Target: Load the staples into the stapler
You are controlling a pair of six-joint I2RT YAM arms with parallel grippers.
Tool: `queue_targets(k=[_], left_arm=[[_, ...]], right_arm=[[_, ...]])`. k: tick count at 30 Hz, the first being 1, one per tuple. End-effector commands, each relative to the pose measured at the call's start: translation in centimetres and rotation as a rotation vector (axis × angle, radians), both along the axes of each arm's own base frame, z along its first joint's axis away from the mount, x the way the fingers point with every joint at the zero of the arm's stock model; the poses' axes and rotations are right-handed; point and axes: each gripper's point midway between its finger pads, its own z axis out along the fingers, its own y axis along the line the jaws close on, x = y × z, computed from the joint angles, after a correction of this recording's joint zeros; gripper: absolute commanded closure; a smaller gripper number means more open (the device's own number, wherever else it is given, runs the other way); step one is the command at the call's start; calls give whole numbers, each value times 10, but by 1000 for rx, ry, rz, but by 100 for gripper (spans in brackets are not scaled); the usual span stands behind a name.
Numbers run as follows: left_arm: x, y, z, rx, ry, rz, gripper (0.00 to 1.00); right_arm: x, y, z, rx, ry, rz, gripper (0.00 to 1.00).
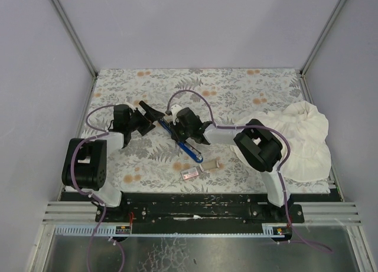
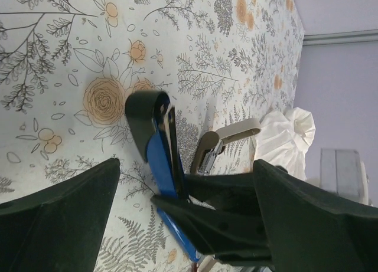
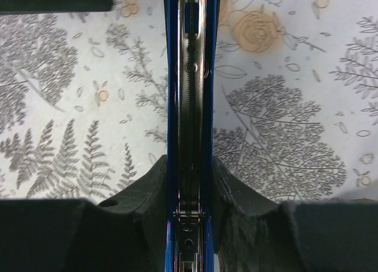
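Even diffuse overhead light, moderately bright, soft faint shadows beneath the arms, top view sharp, left tool fingers blurred close up, small glints on stapler rail.

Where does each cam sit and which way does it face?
Top external: above and behind the bases, looking down on the table; both arms show.
Left wrist: low, facing across the table at the stapler; open left gripper frames it.
Right wrist: looking down along the stapler; right gripper clamps it.
Shared: stapler in all three.
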Motion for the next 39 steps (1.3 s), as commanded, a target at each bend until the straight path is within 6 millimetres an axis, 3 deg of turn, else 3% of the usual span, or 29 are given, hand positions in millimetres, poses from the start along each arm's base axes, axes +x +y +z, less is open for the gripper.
queue_targets(k=[1,5,17,23,32,35,39], left_arm=[[23,-5,20,-62,-100,-23,8],[29,-3,18,-45,-107,-13,12],[28,4,-9,33,-40,-11,41],[21,-2,-16,12,-27,-34,45],[14,-8,-14,-7,-66,-78,72],[12,-10,-7,2,-104,-90,82],[9,-15,2,37,-161,-112,89]], right_arm=[[-3,30,67,195,-123,114,95],[-11,28,70,222,-117,130,95],[-20,27,78,260,-120,156,96],[-21,26,81,263,-122,158,96],[-22,28,81,268,-108,158,96],[-20,25,81,259,-111,138,86],[-16,18,89,246,-117,94,47]])
